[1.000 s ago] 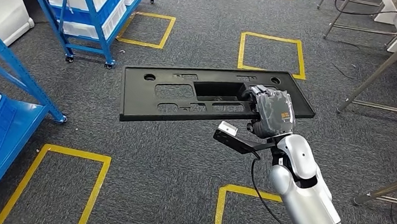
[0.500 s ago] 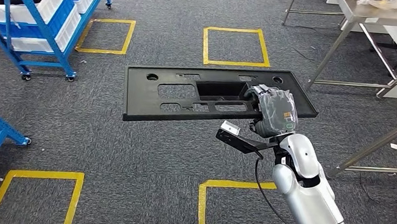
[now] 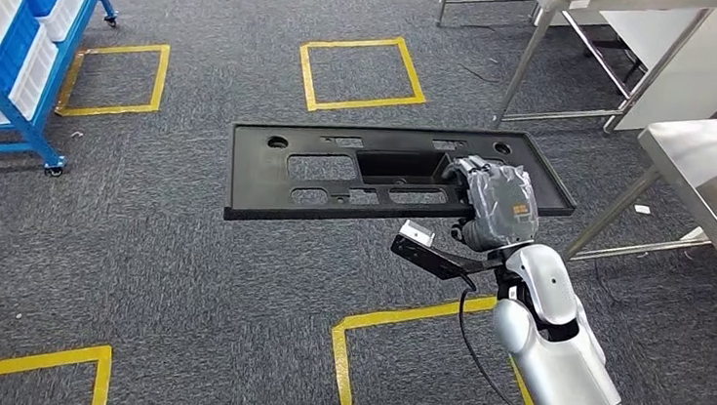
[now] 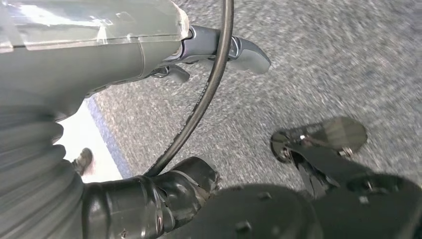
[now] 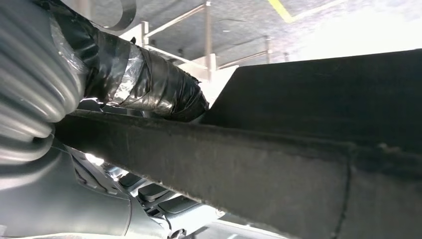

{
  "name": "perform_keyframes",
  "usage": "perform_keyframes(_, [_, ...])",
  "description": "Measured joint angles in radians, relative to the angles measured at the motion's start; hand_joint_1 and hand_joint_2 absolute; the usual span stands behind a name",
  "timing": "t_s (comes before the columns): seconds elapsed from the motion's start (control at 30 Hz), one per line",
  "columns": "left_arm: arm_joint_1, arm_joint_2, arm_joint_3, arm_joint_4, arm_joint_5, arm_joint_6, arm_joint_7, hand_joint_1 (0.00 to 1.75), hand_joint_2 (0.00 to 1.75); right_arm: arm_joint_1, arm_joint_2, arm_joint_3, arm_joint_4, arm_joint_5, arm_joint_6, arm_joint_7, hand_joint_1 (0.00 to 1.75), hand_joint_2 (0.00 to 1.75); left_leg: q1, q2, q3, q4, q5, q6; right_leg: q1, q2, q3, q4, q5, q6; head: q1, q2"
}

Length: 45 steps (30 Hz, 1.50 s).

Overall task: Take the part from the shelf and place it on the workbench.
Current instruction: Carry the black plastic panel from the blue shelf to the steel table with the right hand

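Grey carpet marked with yellow taped squares (image 3: 361, 72) covers the floor in the head view, and the scene reads from left to right as the ground between pickup and drop-off. At the far left stands a blue wheeled shelf (image 3: 18, 45) stacked with white bins, well apart from anything the robot carries. The left hand (image 4: 174, 55) shows in its own wrist view, hanging low over the carpet beside a dark cable; its fingers are too little seen to tell whether they are spread or curled, and nothing appears to be in it. Across the middle of the head view the part (image 3: 338, 169), a long flat black panel with rectangular cutouts and small round holes, is held roughly level above the floor, touching no surface. Toward its right end the right hand (image 3: 493, 206), wrapped in grey covering, grips the panel's near edge, and the right wrist view shows the thumb lying under the edge with the panel's dark rim passing over it. At the far right the corner of a steel workbench (image 3: 701, 159) comes into the picture, near the panel but not yet beneath it. Judging from this, the taking is done and the carrying nearly so; what remains is to close on the bench, lower the panel onto its top and let go.
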Motion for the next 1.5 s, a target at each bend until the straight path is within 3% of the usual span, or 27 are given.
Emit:
perform_keyframes(0.07, [0.0, 0.0, 0.001, 0.0, 0.0, 0.0, -0.001, 0.0, 1.75, -0.001, 0.0, 0.0, 0.0, 0.0, 0.0, 0.0, 1.75, 1.75, -0.003, 0.016, 0.006, 0.005, -0.01, -0.014, 0.008, -0.025, 0.039, -0.075, 0.017, -0.009, 0.0, 0.0])
perform_keyframes(0.17, [-0.005, 0.0, 0.006, 0.0, 0.0, 0.0, -0.003, 0.0, 1.75, -0.001, -0.001, 0.0, 0.001, -0.001, 0.0, 0.0, 1.75, 1.75, -0.002, 0.035, 0.016, 0.005, -0.021, -0.032, 0.013, 0.0, 0.04, -0.079, 0.012, -0.034, -0.001, 0.0])
perform_keyframes(0.23, [-0.007, -0.001, 0.008, -0.001, 0.0, 0.0, -0.003, 0.0, 1.75, -0.004, -0.001, -0.001, 0.0, -0.001, 0.0, 0.0, 1.75, 1.75, 0.005, -0.001, 0.002, 0.047, -0.052, -0.038, 0.012, 0.021, 0.047, -0.083, 0.011, -0.05, -0.002, 0.0])
perform_keyframes(0.3, [-0.004, -0.002, 0.009, -0.001, 0.0, 0.0, -0.003, 0.0, 1.75, -0.006, -0.001, -0.001, 0.0, -0.001, 0.0, 0.0, 1.75, 1.75, 0.007, -0.051, -0.06, 0.171, -0.112, -0.038, 0.015, 0.042, 0.053, -0.085, 0.009, -0.061, -0.002, 0.0])
perform_keyframes(0.37, [-0.003, -0.003, 0.01, -0.001, 0.0, 0.0, -0.003, 0.0, 1.75, -0.005, 0.0, -0.001, 0.0, -0.001, 0.0, 0.0, 1.75, 1.75, 0.003, -0.065, -0.133, 0.294, -0.146, -0.032, 0.024, 0.067, 0.057, -0.084, 0.006, -0.068, -0.002, 0.0])
perform_keyframes(0.4, [-0.003, -0.003, 0.011, -0.001, 0.0, 0.0, -0.003, 0.0, 1.75, -0.004, 0.0, -0.001, 0.001, -0.001, 0.0, 0.0, 1.75, 1.75, -0.001, -0.067, -0.15, 0.309, -0.133, -0.026, 0.028, 0.082, 0.06, -0.084, 0.005, -0.07, -0.002, 0.0])
perform_keyframes(0.43, [-0.002, -0.003, 0.012, -0.001, 0.0, 0.0, -0.003, 0.0, 1.75, -0.004, 0.0, -0.001, 0.002, -0.001, 0.0, 0.0, 1.75, 1.75, -0.006, -0.071, -0.148, 0.282, -0.099, -0.017, 0.032, 0.097, 0.063, -0.083, 0.004, -0.072, -0.002, 0.0])
perform_keyframes(0.5, [0.001, -0.002, 0.014, -0.001, 0.0, 0.0, -0.003, 0.0, 1.75, -0.004, 0.0, -0.001, 0.002, -0.001, 0.0, 0.0, 1.75, 1.75, -0.017, -0.103, -0.102, 0.149, -0.013, 0.004, 0.034, 0.125, 0.069, -0.083, 0.003, -0.073, -0.002, 0.0])
perform_keyframes(0.53, [0.003, -0.001, 0.015, -0.001, 0.0, 0.0, -0.004, 0.0, 1.75, -0.004, 0.0, -0.001, 0.002, -0.001, 0.0, 0.0, 1.75, 1.75, -0.02, -0.125, -0.077, 0.085, 0.015, 0.014, 0.034, 0.138, 0.068, -0.083, 0.002, -0.072, -0.002, 0.0])
perform_keyframes(0.6, [0.001, 0.002, 0.016, -0.001, 0.0, 0.0, -0.005, 0.0, 1.75, -0.003, 0.0, -0.001, 0.004, -0.001, 0.001, 0.0, 1.75, 1.75, -0.024, -0.149, -0.052, 0.026, 0.029, 0.023, 0.028, 0.161, 0.064, -0.084, 0.003, -0.065, -0.002, 0.0])
perform_keyframes(0.67, [-0.005, 0.001, 0.016, -0.002, -0.001, 0.0, -0.006, 0.0, 1.75, -0.002, -0.001, -0.001, 0.005, -0.001, 0.001, 0.0, 1.75, 1.75, -0.022, -0.13, -0.042, 0.009, 0.032, 0.026, 0.025, 0.178, 0.06, -0.087, 0.005, -0.054, -0.002, 0.0])
perform_keyframes(0.73, [-0.005, 0.0, 0.016, -0.002, -0.002, 0.001, -0.006, 0.0, 1.75, -0.005, -0.001, -0.002, 0.005, -0.001, 0.002, 0.0, 1.75, 1.75, -0.017, -0.104, -0.026, -0.017, 0.04, 0.029, 0.03, 0.139, 0.05, -0.066, -0.012, -0.044, 0.0, 0.0])
perform_keyframes(0.8, [-0.001, 0.0, 0.016, -0.002, -0.003, 0.001, -0.007, 0.0, 1.75, -0.009, -0.001, -0.002, 0.006, -0.002, 0.002, 0.0, 1.75, 1.75, -0.016, -0.078, -0.013, -0.032, 0.041, 0.031, 0.029, 0.075, 0.005, 0.026, -0.064, -0.033, 0.003, 0.0])
perform_keyframes(0.87, [0.001, 0.0, 0.016, -0.002, -0.006, 0.001, -0.007, 0.0, 1.75, -0.008, -0.001, -0.002, 0.009, -0.002, 0.002, 0.0, 1.75, 1.75, -0.013, -0.051, -0.007, -0.031, 0.034, 0.029, 0.016, 0.053, -0.058, 0.139, -0.105, -0.019, 0.004, 0.0])
perform_keyframes(0.9, [0.001, 0.0, 0.016, -0.002, -0.007, 0.001, -0.007, 0.0, 1.75, -0.006, -0.001, -0.002, 0.011, -0.002, 0.002, 0.0, 1.75, 1.75, -0.011, -0.038, -0.005, -0.03, 0.029, 0.026, 0.009, 0.048, -0.073, 0.161, -0.101, -0.011, 0.003, 0.0])
perform_keyframes(0.93, [0.001, -0.001, 0.016, -0.002, -0.009, 0.001, -0.007, 0.0, 1.75, -0.005, -0.001, -0.002, 0.012, -0.002, 0.002, 0.0, 1.75, 1.75, -0.007, -0.025, -0.002, -0.026, 0.023, 0.022, 0.002, 0.043, -0.067, 0.142, -0.077, -0.002, 0.004, 0.0])
perform_keyframes(1.0, [0.0, -0.001, 0.016, -0.002, -0.01, 0.001, -0.007, 0.0, 1.75, -0.004, -0.001, -0.002, 0.014, -0.002, 0.002, 0.0, 1.75, 1.75, 0.001, -0.004, 0.005, -0.013, 0.007, 0.009, -0.007, 0.012, -0.011, 0.023, -0.01, 0.013, 0.004, 0.0])
perform_keyframes(1.07, [0.0, -0.001, 0.016, -0.002, -0.01, 0.002, -0.007, 0.0, 1.75, -0.007, -0.001, -0.003, 0.014, -0.002, 0.002, 0.0, 1.75, 1.75, 0.001, 0.013, 0.009, 0.001, -0.01, -0.008, -0.003, -0.012, 0.033, -0.067, 0.019, 0.007, 0.004, 0.0])
perform_keyframes(1.1, [0.0, -0.001, 0.016, -0.002, -0.01, 0.002, -0.008, 0.0, 1.75, -0.007, -0.001, -0.004, 0.014, -0.002, 0.002, 0.001, 1.75, 1.75, 0.0, 0.02, 0.011, 0.005, -0.016, -0.015, 0.001, -0.014, 0.038, -0.078, 0.015, -0.002, 0.004, 0.0])
perform_keyframes(1.17, [-0.005, -0.001, 0.016, -0.003, -0.011, 0.002, -0.008, 0.0, 1.75, -0.008, -0.002, -0.004, 0.015, -0.002, 0.002, 0.002, 1.75, 1.75, 0.0, 0.037, 0.018, 0.004, -0.024, -0.026, 0.005, 0.008, 0.038, -0.076, 0.011, -0.021, 0.003, 0.0])
perform_keyframes(1.23, [-0.008, -0.001, 0.016, -0.003, -0.011, 0.002, -0.009, 0.0, 1.75, -0.009, -0.002, -0.005, 0.014, -0.002, 0.002, 0.002, 1.75, 1.75, 0.005, 0.018, 0.017, 0.027, -0.046, -0.034, 0.002, 0.029, 0.046, -0.079, 0.009, -0.036, 0.003, 0.0])
perform_keyframes(1.3, [-0.007, -0.001, 0.016, -0.004, -0.011, 0.002, -0.009, 0.0, 1.75, -0.011, -0.001, -0.006, 0.013, -0.002, 0.002, 0.002, 1.75, 1.75, 0.008, -0.033, -0.029, 0.127, -0.097, -0.036, 0.001, 0.047, 0.054, -0.083, 0.006, -0.047, 0.002, 0.0])
perform_keyframes(1.37, [-0.005, -0.001, 0.016, -0.004, -0.011, 0.002, -0.009, 0.0, 1.75, -0.011, 0.0, -0.006, 0.014, -0.001, 0.002, 0.002, 1.75, 1.75, 0.007, -0.06, -0.109, 0.264, -0.142, -0.034, 0.005, 0.068, 0.059, -0.083, 0.003, -0.054, 0.002, 0.0])
perform_keyframes(1.4, [-0.005, -0.001, 0.016, -0.004, -0.011, 0.002, -0.009, 0.0, 1.75, -0.011, 0.0, -0.006, 0.015, 0.0, 0.002, 0.002, 1.75, 1.75, 0.005, -0.065, -0.138, 0.301, -0.14, -0.031, 0.008, 0.081, 0.062, -0.082, 0.001, -0.056, 0.002, 0.0])
perform_keyframes(1.43, [-0.004, -0.001, 0.016, -0.004, -0.011, 0.002, -0.009, 0.0, 1.75, -0.01, 0.0, -0.006, 0.015, 0.002, 0.001, 0.004, 1.75, 1.75, 0.004, -0.068, -0.15, 0.299, -0.117, -0.026, 0.011, 0.095, 0.065, -0.082, -0.001, -0.058, 0.002, 0.0])
perform_keyframes(1.5, [-0.001, -0.001, 0.016, -0.004, -0.011, 0.002, -0.009, 0.0, 1.75, -0.011, 0.0, -0.006, 0.017, 0.006, 0.0, 0.007, 1.75, 1.75, 0.0, -0.088, -0.121, 0.188, -0.029, -0.012, 0.012, 0.123, 0.072, -0.082, -0.005, -0.058, 0.002, 0.0])
